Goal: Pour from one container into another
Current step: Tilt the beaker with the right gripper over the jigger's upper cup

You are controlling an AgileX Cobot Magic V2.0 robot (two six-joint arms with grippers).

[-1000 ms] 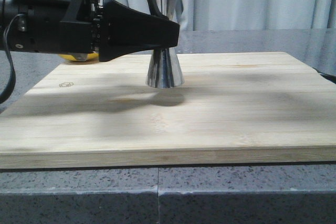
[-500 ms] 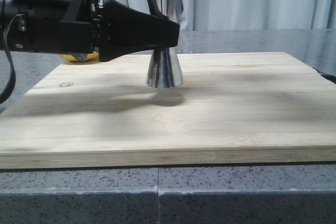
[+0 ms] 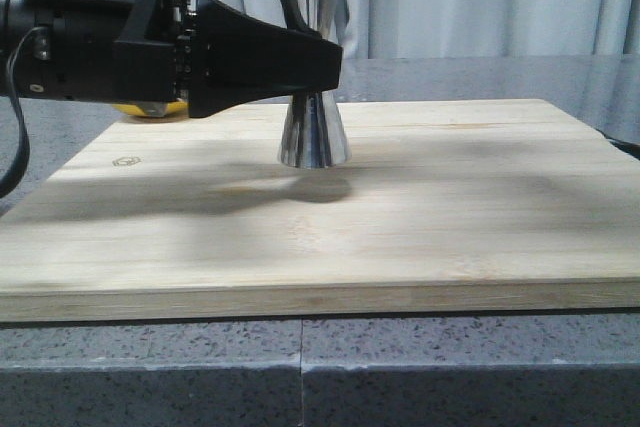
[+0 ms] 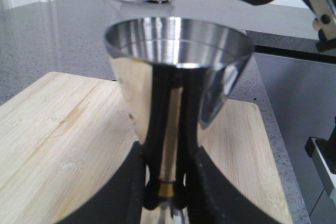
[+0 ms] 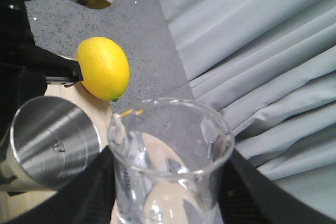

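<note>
Held upright above the pale bamboo board (image 3: 420, 227) atop the speckled grey worktop (image 3: 450, 367): tall shiny steel hourglass jigger (image 3: 314, 132), thin gold band at its waist. Clamped at that waist by the left arm's black fingers (image 4: 202, 192). Held just above and beside its open mouth: small clear glass beaker (image 5: 170, 166), gripped between the right arm's dark fingers (image 5: 86, 192). Yellow lemon (image 5: 103, 68) nearby.
</note>
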